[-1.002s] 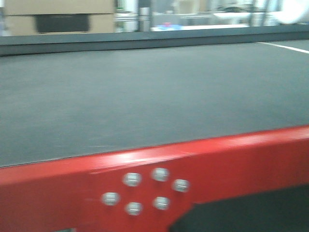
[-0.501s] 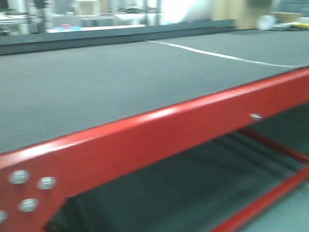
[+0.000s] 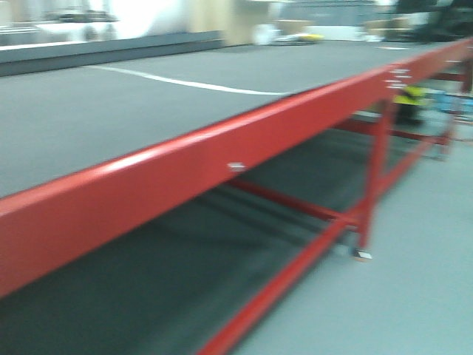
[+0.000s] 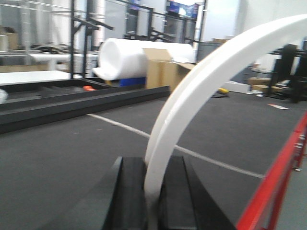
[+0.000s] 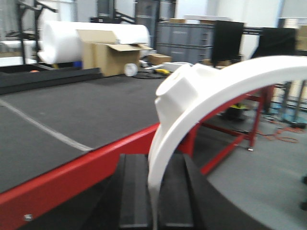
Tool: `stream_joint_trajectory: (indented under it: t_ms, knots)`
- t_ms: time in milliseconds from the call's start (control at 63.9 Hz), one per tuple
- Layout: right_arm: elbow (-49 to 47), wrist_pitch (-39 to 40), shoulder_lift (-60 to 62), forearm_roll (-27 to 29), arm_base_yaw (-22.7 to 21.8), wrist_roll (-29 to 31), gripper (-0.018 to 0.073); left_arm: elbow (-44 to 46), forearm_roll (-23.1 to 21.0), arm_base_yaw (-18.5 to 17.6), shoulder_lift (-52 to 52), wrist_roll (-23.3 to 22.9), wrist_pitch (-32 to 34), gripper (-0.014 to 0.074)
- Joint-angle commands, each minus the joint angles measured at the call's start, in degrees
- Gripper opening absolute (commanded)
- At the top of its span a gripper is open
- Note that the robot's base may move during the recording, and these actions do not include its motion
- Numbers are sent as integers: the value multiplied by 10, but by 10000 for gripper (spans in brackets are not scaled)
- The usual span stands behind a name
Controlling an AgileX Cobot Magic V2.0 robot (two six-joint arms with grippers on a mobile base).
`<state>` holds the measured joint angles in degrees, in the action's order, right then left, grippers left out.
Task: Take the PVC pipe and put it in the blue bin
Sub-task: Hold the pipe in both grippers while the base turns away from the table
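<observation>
PVC pipe (image 4: 201, 79) first: in the left wrist view it's a white curved piece that comes up from between the black fingers (image 4: 129, 191) of the left gripper (image 4: 152, 162) and arcs off toward the upper right. The jaws look closed right against its lower end, one finger on each side, touching it.

Right side is much the same. A second PVC pipe (image 5: 230, 81), also white and curved, sits clamped between the right gripper (image 5: 154, 160) fingers, and this one has a chunky white fitting (image 5: 184, 93) on it near the top of the bend. So both pipes are up off the table, held in the grippers (how far in they're seated I can't tell, the bottom edge of each frame cuts it off).

Under and beyond the left gripper is the table's dark grey mat (image 4: 72, 153), with a thin white line (image 4: 120, 127) running across it. The right gripper hangs over the table's red frame (image 5: 72, 177) — mat on one side, grey floor (image 5: 259, 182) on the other.

Farther back there's a big white foam roll (image 4: 124, 57) and an open cardboard box (image 4: 163, 72) past the far edge.

Front camera is slightly blurred — it shows the mat, the red rail (image 3: 185, 170) with a small bolt (image 3: 236, 167), and a dark lower shelf (image 3: 148, 251) under it.
</observation>
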<state>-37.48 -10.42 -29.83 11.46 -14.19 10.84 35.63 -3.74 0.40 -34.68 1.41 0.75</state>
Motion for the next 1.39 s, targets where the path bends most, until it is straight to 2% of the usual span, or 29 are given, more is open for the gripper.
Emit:
stream_joint_trajectory:
  t_ms: [0,1377]
  knots:
    - [0,19,4,-2,1,2,-169,3,0,-5,5,-6,16,-111]
    - [0,19,4,-2,1,2,-169,3,0,-5,5,-6,16,-111]
